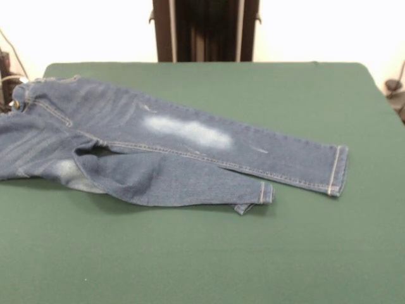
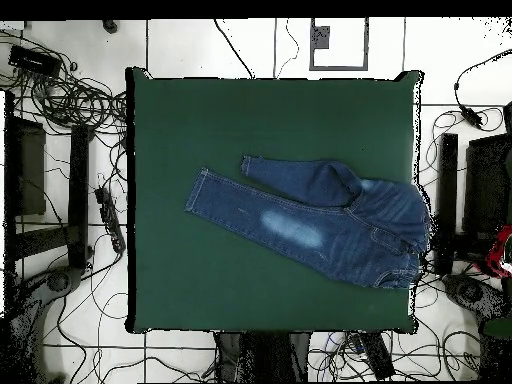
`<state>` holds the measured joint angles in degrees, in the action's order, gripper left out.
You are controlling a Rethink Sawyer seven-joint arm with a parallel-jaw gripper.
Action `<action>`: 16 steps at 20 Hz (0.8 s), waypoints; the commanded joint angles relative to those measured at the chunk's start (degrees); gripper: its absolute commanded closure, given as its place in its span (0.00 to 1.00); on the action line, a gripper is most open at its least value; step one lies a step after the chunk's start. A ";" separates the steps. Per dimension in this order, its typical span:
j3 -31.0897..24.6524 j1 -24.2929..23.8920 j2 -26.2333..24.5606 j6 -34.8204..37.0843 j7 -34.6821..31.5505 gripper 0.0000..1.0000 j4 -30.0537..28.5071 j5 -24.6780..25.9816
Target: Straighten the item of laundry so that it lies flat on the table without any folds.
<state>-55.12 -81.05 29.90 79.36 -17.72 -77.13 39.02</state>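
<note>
Jeans [image 1: 183, 152] lay across the green table [image 1: 209, 253], waist hanging past one edge, one leg out straight, the other folded, gripper nowhere visible, grip unknowable.

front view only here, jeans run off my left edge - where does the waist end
Observer: In the overhead view the jeans end at the waistband, which lies at a side edge of the table and seems to poke slightly past it.
Operator: is the claw anywhere above the table
Observer: No. The overhead view takes in the whole table and shows no claw over it.
</note>
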 commanded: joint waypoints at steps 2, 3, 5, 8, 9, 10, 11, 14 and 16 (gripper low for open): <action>-2.22 3.92 6.32 -1.22 -2.89 0.00 -9.38 -7.87; -2.80 4.21 7.40 -2.89 -4.73 0.00 -10.47 -8.84; -2.53 5.68 9.50 -5.11 -9.11 0.00 -12.09 -10.34; -1.48 7.78 11.49 -9.00 -14.55 0.00 -14.03 -12.18; -1.45 8.00 11.78 -10.95 -15.42 0.00 -14.80 -12.77; -1.06 8.52 12.00 -12.36 -16.09 0.00 -15.32 -13.13; -0.44 9.23 12.36 -13.14 -16.81 0.00 -15.60 -13.16; 1.35 11.11 13.06 -16.76 -19.14 0.00 -16.73 -14.51; 2.78 12.54 13.50 -18.69 -20.67 0.00 -17.21 -15.41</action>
<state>-55.27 -75.87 42.08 68.64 -18.08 -84.19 26.49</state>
